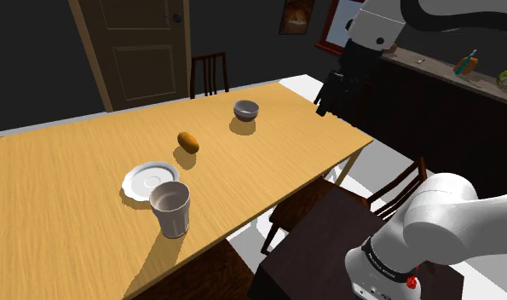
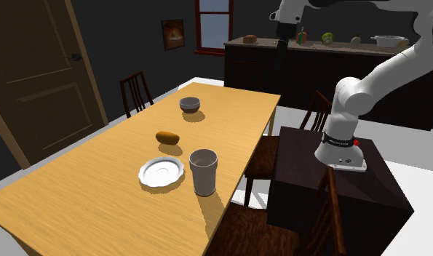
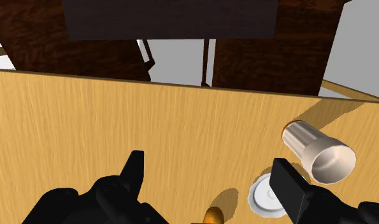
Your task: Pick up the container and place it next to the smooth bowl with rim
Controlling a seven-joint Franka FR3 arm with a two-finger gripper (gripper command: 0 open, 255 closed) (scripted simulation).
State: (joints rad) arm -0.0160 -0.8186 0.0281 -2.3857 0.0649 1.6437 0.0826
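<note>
Gripper (image 3: 208,162) hangs high over the table's (image 1: 64,179) far corner, jaws spread and empty. Cup (image 1: 171,207) stands by the near edge, just beside the plate (image 1: 141,181). An off-centre grasp could tip it floorward. Bowl (image 1: 246,109) sits far beyond.

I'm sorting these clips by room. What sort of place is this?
Probably a home kitchen-diner: a wooden table with chairs, a dark counter carrying a pot, and a panelled door.
</note>
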